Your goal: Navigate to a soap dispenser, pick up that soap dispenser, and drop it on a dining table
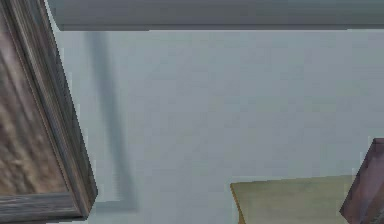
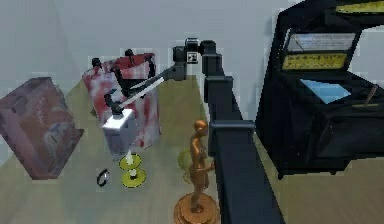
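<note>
In the arm side view my dark arm (image 2: pixel 225 130) rises over a tan tabletop (image 2: pixel 70 195). The gripper (image 2: pixel 116 107) reaches left from the two white squares (image 2: pixel 189 52). At its fingers is a small white block (image 2: pixel 122 132) with a yellowish stem and a yellow disc (image 2: pixel 130 177) below it on the tabletop. This may be the soap dispenser. A red and white patterned box (image 2: pixel 128 85) stands right behind the fingers, so I cannot tell whether the gripper holds anything.
An orange-brown statuette (image 2: pixel 197 175) and a greenish figure (image 2: pixel 185 160) stand beside the arm. A maroon box (image 2: pixel 38 122) lies at the left, with a small dark ring (image 2: pixel 103 178) nearby. A black cabinet (image 2: pixel 320 95) stands at the right. The forward view has a framed picture (image 1: pixel 40 120), a wall and a tabletop corner (image 1: pixel 285 200).
</note>
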You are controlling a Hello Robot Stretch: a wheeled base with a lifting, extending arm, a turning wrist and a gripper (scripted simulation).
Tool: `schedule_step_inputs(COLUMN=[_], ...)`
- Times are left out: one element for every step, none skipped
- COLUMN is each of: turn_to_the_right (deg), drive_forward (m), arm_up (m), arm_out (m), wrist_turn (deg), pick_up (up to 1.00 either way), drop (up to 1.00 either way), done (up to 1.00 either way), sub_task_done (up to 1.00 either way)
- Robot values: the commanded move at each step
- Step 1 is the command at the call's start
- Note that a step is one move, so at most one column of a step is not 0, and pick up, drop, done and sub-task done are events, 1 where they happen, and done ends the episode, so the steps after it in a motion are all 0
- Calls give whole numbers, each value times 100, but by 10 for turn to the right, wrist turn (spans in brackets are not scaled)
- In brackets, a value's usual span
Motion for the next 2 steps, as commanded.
schedule_step_inputs(turn_to_the_right=[0,0], drive_forward=[0,0], arm_up=[-32,0], arm_out=[0,0], wrist_turn=[0,0], pick_up=[0,0], drop=[0,100], done=[0,0], sub_task_done=[0,0])
